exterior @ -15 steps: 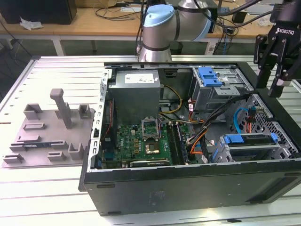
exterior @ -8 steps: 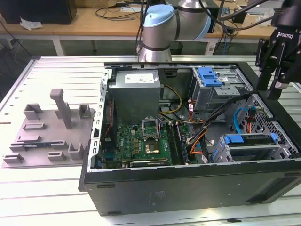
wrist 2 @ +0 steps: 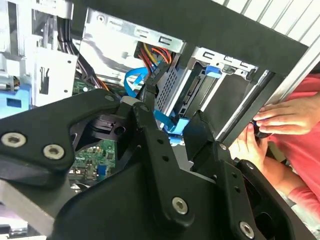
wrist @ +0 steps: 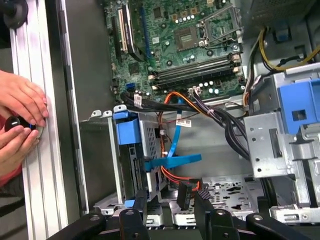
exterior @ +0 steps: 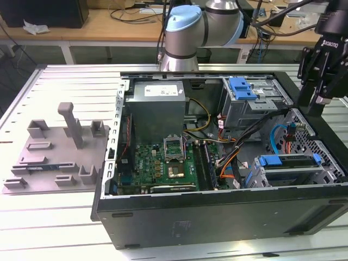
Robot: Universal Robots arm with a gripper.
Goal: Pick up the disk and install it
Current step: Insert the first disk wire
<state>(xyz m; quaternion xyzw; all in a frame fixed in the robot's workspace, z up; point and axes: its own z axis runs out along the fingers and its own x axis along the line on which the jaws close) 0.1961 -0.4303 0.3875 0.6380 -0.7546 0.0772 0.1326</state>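
Note:
The disk (exterior: 291, 161), with its bright blue bracket (exterior: 270, 160), sits in the lower drive cage at the front right of the open computer case (exterior: 217, 217). In the first wrist view the disk (wrist: 136, 167) shows edge-on in that cage, under the blue bracket (wrist: 127, 131). My gripper (exterior: 314, 100) hangs above the case's right side in the exterior view, apart from the disk. In both wrist views the gripper (wrist: 171, 205) (wrist 2: 172, 125) is open, with only cables and the cage behind the gap.
A person's hands (wrist: 20, 112) (wrist 2: 280, 119) rest on the table rail beside the case. Inside are the motherboard (exterior: 168, 160), a grey power supply box (exterior: 157, 106), loose cables (exterior: 239, 141) and an upper cage with a blue tab (exterior: 242, 88). A grey fixture plate (exterior: 54, 155) lies at the exterior view's left.

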